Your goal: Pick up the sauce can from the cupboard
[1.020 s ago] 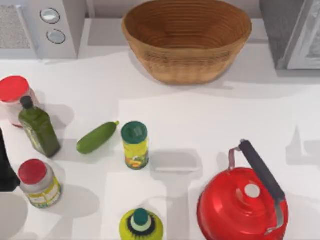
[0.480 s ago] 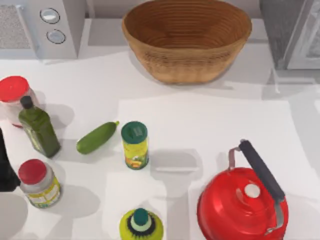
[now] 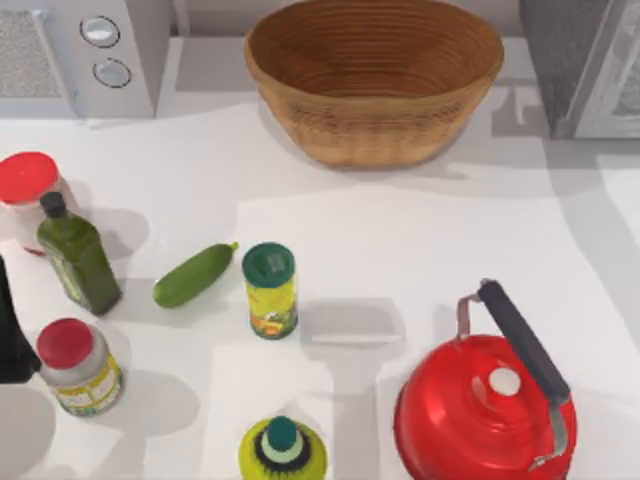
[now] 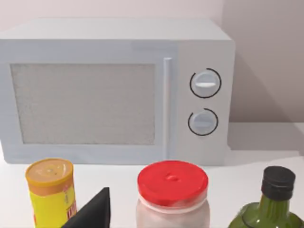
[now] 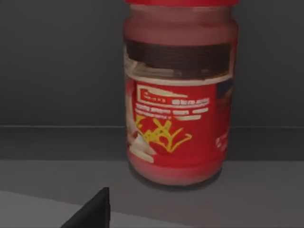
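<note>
- My right wrist view faces the sauce can, upright on a dark cupboard shelf; it looks ungrasped, so the pickup is still to do.
- One right finger tip shows; I cannot tell the fingers' spread.
- My left arm sits parked at the table's left edge.
- White table, crowded: basket, kettle, microwave behind.

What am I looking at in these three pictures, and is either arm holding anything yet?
Two AgileX robot arms work at a white table. The top view looks down from above and shows a basket, microwave, red kettle, green-lidded can and cucumber, with the left arm parked at the left edge. The left wrist view faces the microwave. The right wrist view, from the right gripper, faces the sauce can, which stands on a dark cupboard shelf. The can stands free, not yet grasped.
</note>
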